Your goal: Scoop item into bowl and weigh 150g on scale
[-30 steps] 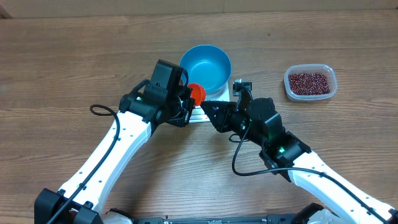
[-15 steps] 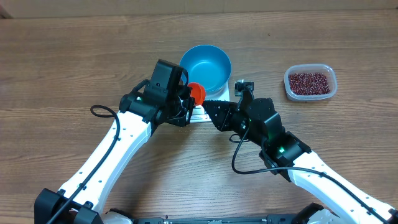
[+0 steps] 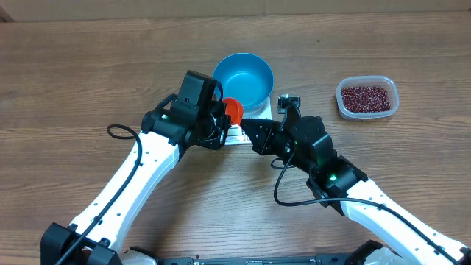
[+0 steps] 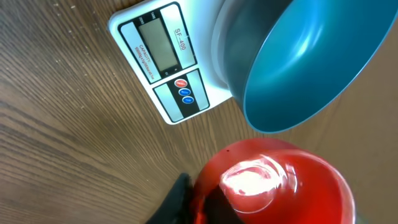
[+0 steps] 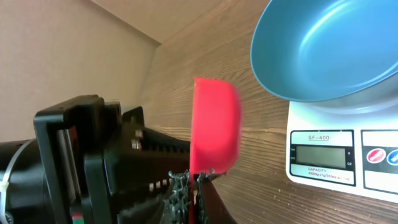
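Bowl (image 3: 243, 78) teal, glossy, on white scale (image 4: 134, 22); right gripper (image 5: 195, 184) pinches red scoop (image 5: 214, 124); left gripper (image 3: 223, 121) state unclear.

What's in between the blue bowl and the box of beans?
Mostly bare wooden table, with a black part of the right gripper jutting in near the bowl. The overhead view shows that stretch clearly, from the blue bowl across to the clear tub holding the beans.

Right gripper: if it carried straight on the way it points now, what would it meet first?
The red plastic scoop: it stands at the fingertips of the right gripper, apparently pinched there. Close beside it is the left arm's black end; the gap between them is unclear.
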`<state>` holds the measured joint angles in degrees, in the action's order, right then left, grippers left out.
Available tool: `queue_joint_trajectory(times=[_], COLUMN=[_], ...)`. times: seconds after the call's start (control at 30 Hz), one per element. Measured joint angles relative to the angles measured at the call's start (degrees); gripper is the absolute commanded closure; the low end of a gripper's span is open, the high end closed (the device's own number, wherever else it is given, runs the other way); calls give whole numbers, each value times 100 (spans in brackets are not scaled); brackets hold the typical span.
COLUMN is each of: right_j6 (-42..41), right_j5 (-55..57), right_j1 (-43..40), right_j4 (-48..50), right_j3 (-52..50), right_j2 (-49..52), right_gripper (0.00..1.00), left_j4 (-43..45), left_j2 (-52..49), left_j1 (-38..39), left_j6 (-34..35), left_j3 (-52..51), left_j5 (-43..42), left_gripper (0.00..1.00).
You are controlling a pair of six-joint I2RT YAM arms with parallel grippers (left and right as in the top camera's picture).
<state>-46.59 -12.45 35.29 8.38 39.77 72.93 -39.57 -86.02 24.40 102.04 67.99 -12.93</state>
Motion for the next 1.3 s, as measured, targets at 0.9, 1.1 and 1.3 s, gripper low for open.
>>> queue_joint_trajectory(times=[0.9,1.1,1.3], right_j6=[321,730,1375], right_j5=[-188,-385,-468], right_j1=[-1075,-2081,-3058], right_j4=[-1932,-3259,-4865], right_j3=[0,120,1010], right_j2=[-1067,-1869,-2061], right_gripper=[96,96,96], left_j4=[455,348,345], left_j2=[2,2,2], left_j1=[-671,-457,205], left_j6=[-4636,-6218,-7123], left_j3=[-2,-2,-2], left_j5=[522,382,463], left_gripper=[25,49,82])
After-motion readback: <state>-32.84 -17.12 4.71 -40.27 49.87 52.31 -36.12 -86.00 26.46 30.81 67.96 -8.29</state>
